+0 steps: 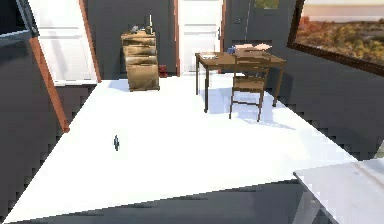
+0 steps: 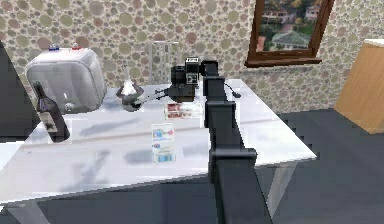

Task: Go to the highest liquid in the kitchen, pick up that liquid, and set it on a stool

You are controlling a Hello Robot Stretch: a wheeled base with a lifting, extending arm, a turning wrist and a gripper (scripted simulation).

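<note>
A dark bottle (image 2: 50,114) stands upright near the left end of a white table (image 2: 120,160) in the arm side view. My arm (image 2: 228,150) rises over the table's right half. At the arm's far end the gripper (image 2: 176,88) sits above the tabletop's far side, well right of the bottle. A small box (image 2: 177,108) and a dark bowl-like thing (image 2: 131,96) lie close to the gripper, so I cannot tell whether it holds anything. Two small pale containers (image 2: 163,140) stand mid-table, left of the arm.
A rounded silver appliance (image 2: 66,80) stands behind the bottle against the patterned wall, a wood-framed window is at right, and a wooden cabinet (image 2: 364,88) is beyond. The forward view has a wooden desk (image 1: 238,62) with chair (image 1: 249,88), a small dresser (image 1: 140,60), white doors and open pale floor.
</note>
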